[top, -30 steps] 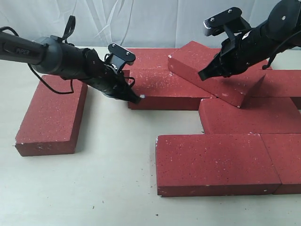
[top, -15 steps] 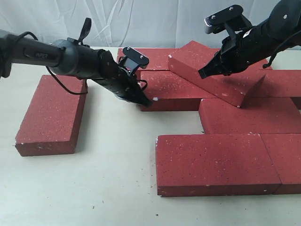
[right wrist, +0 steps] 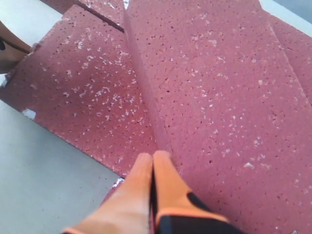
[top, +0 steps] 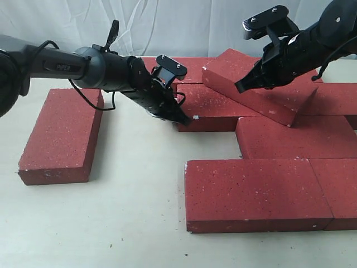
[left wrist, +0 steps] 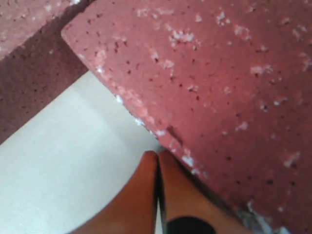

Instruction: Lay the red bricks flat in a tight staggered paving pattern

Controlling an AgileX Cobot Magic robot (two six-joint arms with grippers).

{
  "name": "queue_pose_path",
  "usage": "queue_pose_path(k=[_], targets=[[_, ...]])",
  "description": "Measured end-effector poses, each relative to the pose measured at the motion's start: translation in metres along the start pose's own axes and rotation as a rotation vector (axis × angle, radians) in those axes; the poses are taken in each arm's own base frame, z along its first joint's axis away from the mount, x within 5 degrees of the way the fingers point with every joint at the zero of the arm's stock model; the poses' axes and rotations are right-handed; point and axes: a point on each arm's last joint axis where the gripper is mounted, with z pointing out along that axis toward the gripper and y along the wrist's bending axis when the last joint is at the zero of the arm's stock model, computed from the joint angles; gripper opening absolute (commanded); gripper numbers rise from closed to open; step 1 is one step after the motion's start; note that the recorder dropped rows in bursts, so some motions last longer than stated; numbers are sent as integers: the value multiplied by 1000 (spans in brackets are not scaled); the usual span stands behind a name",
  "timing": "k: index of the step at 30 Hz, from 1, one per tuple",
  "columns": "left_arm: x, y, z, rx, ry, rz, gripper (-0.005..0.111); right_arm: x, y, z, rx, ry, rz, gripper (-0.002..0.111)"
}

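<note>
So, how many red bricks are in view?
8 bricks: one alone left, two in front, one behind them, one far right, one tilted, one central, one at back. More may be hidden.

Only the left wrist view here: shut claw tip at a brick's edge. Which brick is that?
Observer: The flat middle brick of the back rows; the left claw is at its front left corner in the exterior view.
Operator: Anything on it?
Observer: A tilted brick leans across its other end, the shut right claw on top.
Operator: Any stray?
Observer: One lone brick lies flat at far left, apart.
</note>
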Motion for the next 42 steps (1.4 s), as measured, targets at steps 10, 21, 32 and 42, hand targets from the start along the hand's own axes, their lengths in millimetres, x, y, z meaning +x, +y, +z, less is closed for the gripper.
queue_pose_path(k=[10,21,32,42], targets=[[-9,-9,3,22,0,30,0,0,0,0,1,-1,2,-1],[-9,-6,-2,25,35,59,0,0,0,0,0,-2,3,-1],[-32,8,-66,21,42,94,0,-1,0,0,1,-12,15,-1],[-54,31,-93,-96,-139,90,0,-8,-9,-13,58,-80,11,-1]])
